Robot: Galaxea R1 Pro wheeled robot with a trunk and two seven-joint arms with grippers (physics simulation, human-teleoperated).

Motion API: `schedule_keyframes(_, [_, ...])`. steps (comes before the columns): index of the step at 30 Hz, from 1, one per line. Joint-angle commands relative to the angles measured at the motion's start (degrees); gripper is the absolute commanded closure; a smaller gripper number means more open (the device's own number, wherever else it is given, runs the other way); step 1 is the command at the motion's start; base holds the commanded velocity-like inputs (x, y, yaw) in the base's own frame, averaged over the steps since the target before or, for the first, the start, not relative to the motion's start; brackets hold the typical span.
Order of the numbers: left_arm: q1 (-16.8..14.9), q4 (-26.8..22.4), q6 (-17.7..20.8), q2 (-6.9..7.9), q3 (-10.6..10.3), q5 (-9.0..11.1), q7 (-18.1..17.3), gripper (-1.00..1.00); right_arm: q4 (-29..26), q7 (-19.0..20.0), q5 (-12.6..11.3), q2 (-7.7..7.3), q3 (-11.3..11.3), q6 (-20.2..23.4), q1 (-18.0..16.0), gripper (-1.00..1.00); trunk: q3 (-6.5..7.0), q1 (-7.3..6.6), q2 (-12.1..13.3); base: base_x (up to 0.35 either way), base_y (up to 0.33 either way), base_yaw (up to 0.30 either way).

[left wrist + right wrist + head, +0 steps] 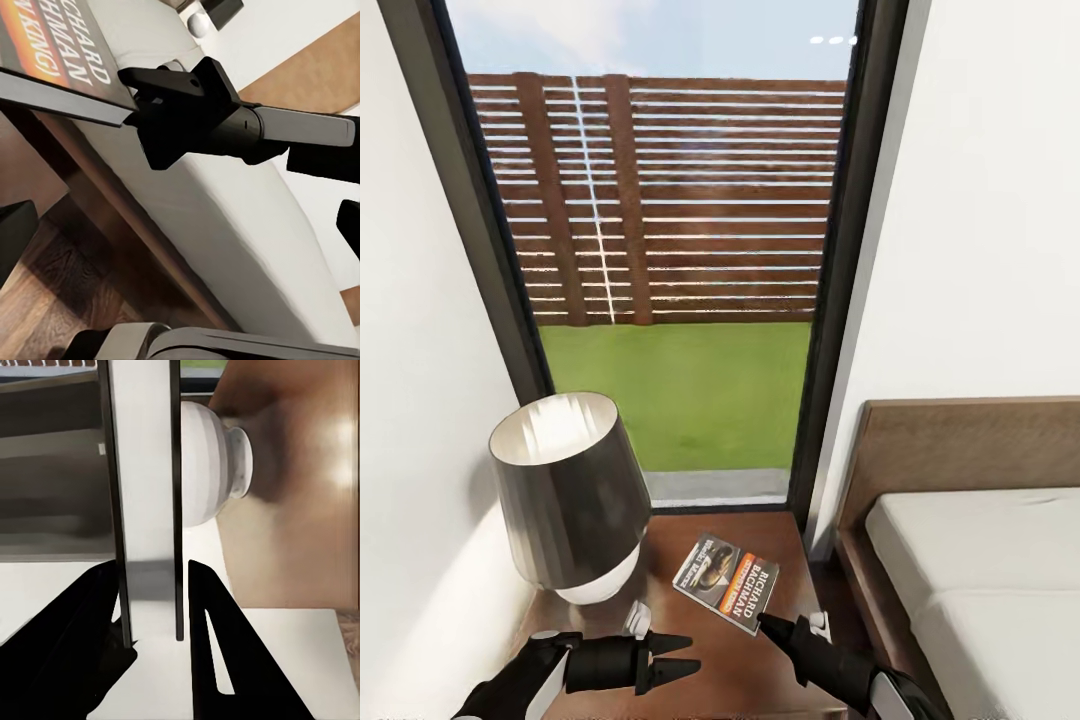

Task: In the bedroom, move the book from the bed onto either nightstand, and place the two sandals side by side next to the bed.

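The book (727,583) is above the glossy top of the nightstand (760,670), between the lamp (568,497) and the bed (970,560). Its cover faces up, with the orange-and-black band and author's name legible. The right gripper (770,624) holds it by the near corner. In the right wrist view the book (147,502) appears edge-on between the two black fingers (217,645), which are closed against its faces. The left wrist view confirms this: the right gripper (150,94) is clamped on the corner of the book (56,64), and that corner sits clear of the nightstand (71,225) edge below it. Whether the far end of the book rests on the wood or hangs just above it cannot be determined from these angles.

The left gripper (678,654) is over the near part of the nightstand, just in front of the lamp base, pointing toward the right gripper. Its two fingertips stand apart and hold nothing.

The lamp has a dark shade and a white rounded base (214,461). Behind the nightstand is a tall window (660,250) showing lawn and a slatted fence. The white mattress and brown headboard of the bed lie to the right.
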Motion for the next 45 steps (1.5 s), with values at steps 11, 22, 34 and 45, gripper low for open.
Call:
schedule_keyframes(11, [-0.04,-0.01,0.53,0.08,-0.43,0.54,-0.04,-1.00,-0.03,-0.01,-0.19,0.04,-0.21,0.40,-0.05,1.00,-2.03,2.42,-4.45,0.000,0.000,0.000])
schedule_keyframes(22, [-0.04,-0.01,0.53,0.08,-0.42,0.54,0.00,-1.00,-0.16,-2.83,-0.19,-0.02,-0.21,0.41,-0.02,1.00,-4.01,4.83,-8.86,0.000,0.000,0.000])
schedule_keyframes(34, [-0.04,-0.01,0.60,0.10,-0.34,0.69,0.03,-1.00,-0.21,-7.20,-0.29,-0.05,-0.36,0.83,-0.04,1.00,-4.37,5.27,-9.67,0.000,0.000,0.000])
schedule_keyframes(45, [-0.04,-0.01,0.56,0.17,-0.26,0.71,0.05,-1.00,-0.16,-7.22,-0.29,-0.11,-0.39,0.85,-0.02,1.00,-4.37,5.27,-9.67,0.005,0.000,0.000])
